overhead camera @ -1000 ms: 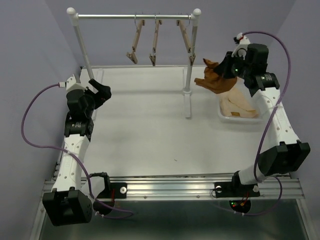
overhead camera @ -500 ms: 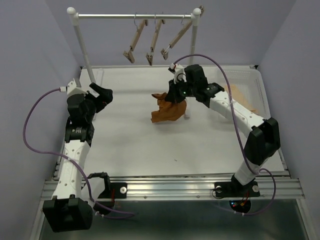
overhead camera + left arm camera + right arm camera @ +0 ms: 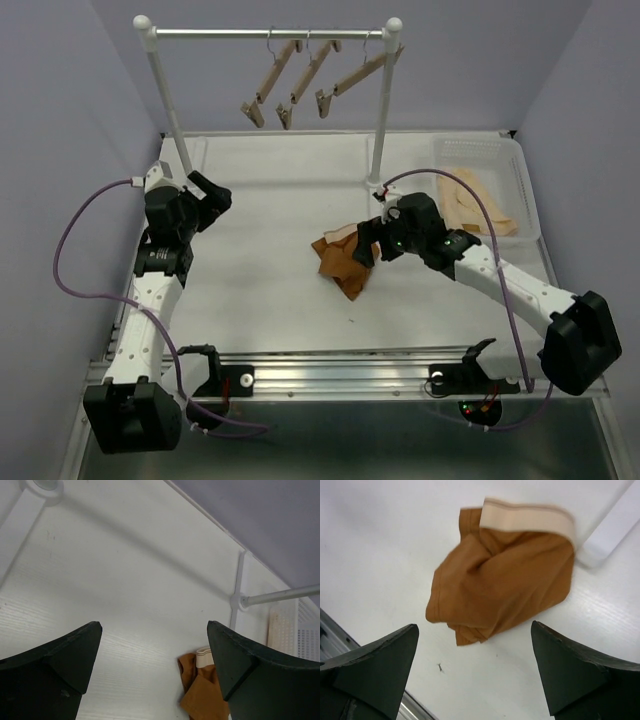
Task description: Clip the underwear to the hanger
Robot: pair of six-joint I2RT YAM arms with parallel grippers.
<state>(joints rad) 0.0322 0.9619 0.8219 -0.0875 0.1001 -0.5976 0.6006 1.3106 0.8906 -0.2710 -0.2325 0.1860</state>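
Observation:
The rust-brown underwear (image 3: 340,262) with its tan waistband lies crumpled on the white table, near the middle. My right gripper (image 3: 366,252) hovers just to its right, open, with nothing between the jaws. In the right wrist view the underwear (image 3: 505,580) lies just beyond the spread fingertips of the right gripper (image 3: 475,626). Three light-wood hangers (image 3: 305,85) hang tilted on the rack's rail at the back. My left gripper (image 3: 215,190) is open at the left and holds nothing. The left wrist view shows the left gripper (image 3: 155,625) spread wide and the underwear (image 3: 202,690) far off.
A white basket (image 3: 500,150) at the back right holds pale cream garments (image 3: 470,200). The rack's right post (image 3: 381,110) and its foot (image 3: 376,185) stand just behind the underwear. The left post (image 3: 165,90) stands near my left arm.
My right arm carried the underwear from over the basket to the middle of the table, then opened and left it lying there. The hangers have swung to a flatter tilt.

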